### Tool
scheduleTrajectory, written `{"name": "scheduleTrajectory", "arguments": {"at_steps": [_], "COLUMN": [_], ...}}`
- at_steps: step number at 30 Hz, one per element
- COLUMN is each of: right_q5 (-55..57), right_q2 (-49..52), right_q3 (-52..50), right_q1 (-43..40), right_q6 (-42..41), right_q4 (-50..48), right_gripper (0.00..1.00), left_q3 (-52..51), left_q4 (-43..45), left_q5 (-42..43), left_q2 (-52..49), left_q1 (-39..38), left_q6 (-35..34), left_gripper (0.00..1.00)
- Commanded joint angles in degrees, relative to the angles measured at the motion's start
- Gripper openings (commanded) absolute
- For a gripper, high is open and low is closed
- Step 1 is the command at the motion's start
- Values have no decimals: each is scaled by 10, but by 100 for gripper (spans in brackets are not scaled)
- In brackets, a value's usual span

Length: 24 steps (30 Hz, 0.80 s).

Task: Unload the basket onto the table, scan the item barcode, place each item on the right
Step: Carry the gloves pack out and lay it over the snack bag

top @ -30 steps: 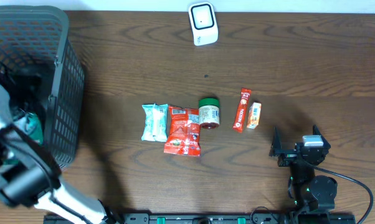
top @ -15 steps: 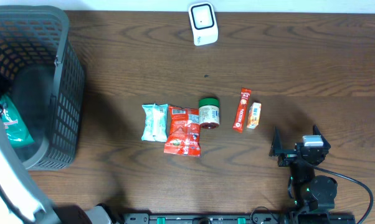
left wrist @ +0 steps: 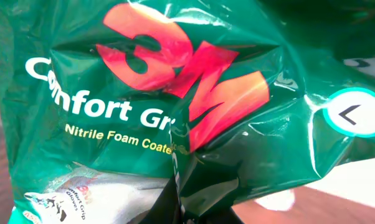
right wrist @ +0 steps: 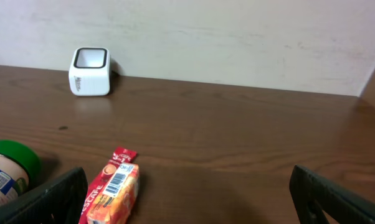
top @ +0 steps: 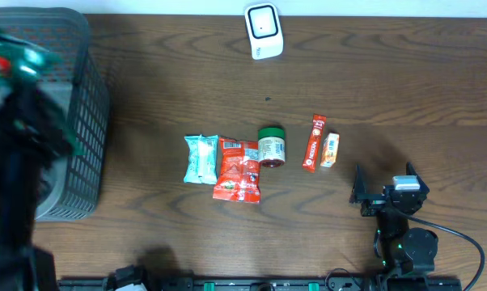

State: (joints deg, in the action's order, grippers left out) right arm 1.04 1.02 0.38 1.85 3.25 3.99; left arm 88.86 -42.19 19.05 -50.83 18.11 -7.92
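A green 3M glove packet (left wrist: 175, 93) fills the left wrist view, its lower edge pinched in my left gripper (left wrist: 186, 210), which is shut on it. From overhead the packet (top: 7, 58) shows as a blur high over the basket, on the dark, blurred left arm. The white scanner (top: 264, 31) stands at the table's far edge and also shows in the right wrist view as the scanner (right wrist: 89, 71). My right gripper (top: 383, 187) rests open near the front right, nothing between its fingers (right wrist: 50, 199).
A grey mesh basket (top: 82, 137) stands at the left. In a row mid-table lie a teal pack (top: 201, 158), a red pouch (top: 238, 168), a green-lidded jar (top: 271, 146), a red stick sachet (top: 314, 143) and a small orange box (top: 330, 149).
My left arm has risen out of the basket with the green packet, moving up and toward the far side. The right arm has not moved.
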Motion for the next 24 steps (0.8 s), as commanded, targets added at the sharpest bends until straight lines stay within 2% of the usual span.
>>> {"name": "scheduleTrajectory", "arguments": {"at_steps": [1,5,10,17,20,24], "right_q5": [-1,-1,-1,-1,-1,-1], "right_q2": [-3,-3,-3,-3,-3,-3], "right_q3": [-1,-1,-1,-1,-1,-1], "right_q1": [0,0,0,0,0,0], "right_q6": [5,5,5,5,5,5], "right_q4": [2,2,2,2,2,2], "right_gripper": [99,99,99,99,99,99], "left_q3": [3,-15,-65,-98,-98,-98], "left_q4": [-24,-69,-74,-73,-73,-75], "left_q5": [150,248,364,595,643,661], "left_q2": [-3,-21,-81,-249,-324,-415], "left_q1": [-49,-116,-197,-285,-305,-308], "left_q6": [-5,-5,7,107,136,137], "left_gripper": [7,7,8,7,7,7]}}
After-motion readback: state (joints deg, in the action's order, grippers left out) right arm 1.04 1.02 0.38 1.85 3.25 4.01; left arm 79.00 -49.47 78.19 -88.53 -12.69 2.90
